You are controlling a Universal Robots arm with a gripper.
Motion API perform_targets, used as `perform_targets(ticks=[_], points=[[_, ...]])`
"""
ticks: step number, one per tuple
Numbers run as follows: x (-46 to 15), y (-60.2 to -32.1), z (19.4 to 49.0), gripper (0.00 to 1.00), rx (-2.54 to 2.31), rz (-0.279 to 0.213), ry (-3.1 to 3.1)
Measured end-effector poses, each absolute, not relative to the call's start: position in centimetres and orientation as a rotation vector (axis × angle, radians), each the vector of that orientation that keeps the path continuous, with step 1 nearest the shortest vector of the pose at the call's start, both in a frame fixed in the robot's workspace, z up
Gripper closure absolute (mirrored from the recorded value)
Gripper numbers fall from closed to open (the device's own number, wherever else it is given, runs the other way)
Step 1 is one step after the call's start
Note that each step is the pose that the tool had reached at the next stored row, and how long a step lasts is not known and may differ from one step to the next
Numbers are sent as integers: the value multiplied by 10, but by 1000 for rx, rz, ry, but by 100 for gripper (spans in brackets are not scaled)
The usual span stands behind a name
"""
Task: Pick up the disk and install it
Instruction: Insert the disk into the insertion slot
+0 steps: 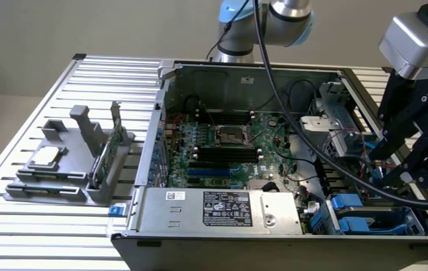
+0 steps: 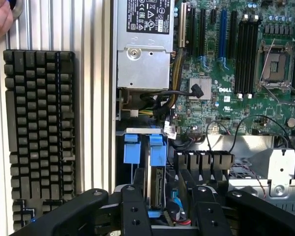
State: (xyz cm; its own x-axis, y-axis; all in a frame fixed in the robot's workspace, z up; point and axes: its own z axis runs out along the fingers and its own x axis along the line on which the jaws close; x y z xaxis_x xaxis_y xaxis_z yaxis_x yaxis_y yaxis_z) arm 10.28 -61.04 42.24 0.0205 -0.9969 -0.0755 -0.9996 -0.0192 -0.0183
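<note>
On the slatted aluminium table, the open Dell computer case is lying on its side, with the motherboard facing up. In the corner beside the power supply, the drive bay is already holding the disk. Pick-up looks done and installation is nearing its end, though I cannot tell whether the disk is fully seated. The disk is standing on its thin edge with its faces vertical. Its long axis is running from the gripper toward the power supply, with the blue bracket tabs leading. The gripper is hanging just above, fingers parted wider than the disk and gripping nothing.
</note>
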Motion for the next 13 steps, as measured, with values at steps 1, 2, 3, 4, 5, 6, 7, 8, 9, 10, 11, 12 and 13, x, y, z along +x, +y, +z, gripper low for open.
perform_targets(ticks=[1,2,3,4,5,6,7,8,9,10,11,12,13], points=[[103,-610,421,59,-2197,63,2151],[103,-610,420,59,-2199,64,2149],[104,-610,419,59,-2202,64,2146],[105,-610,418,59,-2204,63,2144],[106,-610,417,59,-2207,63,2141],[107,-610,416,59,-2209,63,2139],[108,-610,414,59,-2210,62,2137],[109,-610,412,59,-2212,62,2135],[110,-610,411,59,-2213,61,2133],[111,-610,409,59,-2214,60,2131],[112,-610,407,61,-2215,60,2129],[112,-610,405,61,-2217,59,2127],[113,-610,403,69,-2218,59,2125]])
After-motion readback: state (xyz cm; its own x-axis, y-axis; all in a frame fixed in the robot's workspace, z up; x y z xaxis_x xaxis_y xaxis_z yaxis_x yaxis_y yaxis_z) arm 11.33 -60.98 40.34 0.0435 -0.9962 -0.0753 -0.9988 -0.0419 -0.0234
